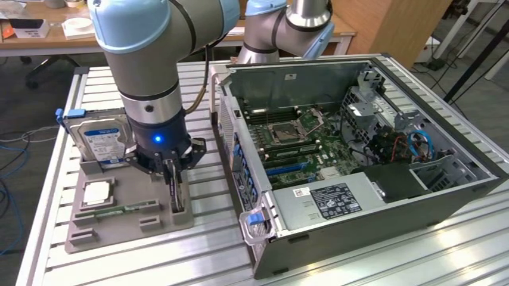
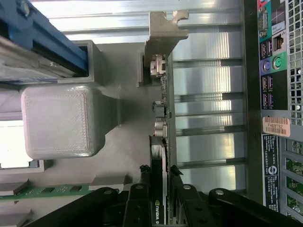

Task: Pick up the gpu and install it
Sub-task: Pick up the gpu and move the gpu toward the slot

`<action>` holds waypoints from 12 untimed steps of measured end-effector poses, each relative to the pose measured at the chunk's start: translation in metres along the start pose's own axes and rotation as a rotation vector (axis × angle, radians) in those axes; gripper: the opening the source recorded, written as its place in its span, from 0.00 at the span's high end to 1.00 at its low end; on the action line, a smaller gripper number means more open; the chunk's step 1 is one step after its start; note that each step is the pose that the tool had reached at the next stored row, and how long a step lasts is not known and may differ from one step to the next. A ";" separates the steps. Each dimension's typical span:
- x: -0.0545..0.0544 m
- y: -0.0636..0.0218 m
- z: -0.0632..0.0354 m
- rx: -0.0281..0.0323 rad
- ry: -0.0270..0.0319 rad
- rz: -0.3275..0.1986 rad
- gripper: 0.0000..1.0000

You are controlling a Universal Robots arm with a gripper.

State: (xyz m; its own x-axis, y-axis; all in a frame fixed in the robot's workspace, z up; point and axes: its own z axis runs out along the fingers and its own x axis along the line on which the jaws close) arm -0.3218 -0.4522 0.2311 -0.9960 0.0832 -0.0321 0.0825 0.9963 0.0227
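Observation:
The gpu (image 1: 178, 193) stands on its edge in a slot of the grey holder (image 1: 127, 225), at the holder's end nearest the computer case. My gripper (image 1: 176, 174) reaches straight down over it, one finger on each side. In the wrist view the dark card edge of the gpu (image 2: 162, 118) runs up to its silvery end bracket (image 2: 163, 35). There the black fingertips (image 2: 143, 174) of my gripper (image 2: 159, 171) press against both faces of the card. The card still sits in the holder.
On the holder are also a silver hard drive (image 1: 99, 140) with a blue label, a CPU (image 1: 97, 192) and a green memory stick (image 1: 119, 210). The open computer case (image 1: 358, 161) lies at the exterior view's right, its rear ports (image 2: 277, 71) close by. A second arm (image 1: 278, 30) stands behind.

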 end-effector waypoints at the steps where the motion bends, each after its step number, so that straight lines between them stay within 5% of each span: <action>1: 0.000 0.0000 0.0000 -0.0001 0.0000 0.000 0.73; 12: 0.000 0.0000 -0.0009 -0.0001 -0.0001 0.000 0.73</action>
State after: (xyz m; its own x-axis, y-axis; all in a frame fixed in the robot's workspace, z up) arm -0.3218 -0.4522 0.2320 -0.9960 0.0833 -0.0322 0.0826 0.9963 0.0228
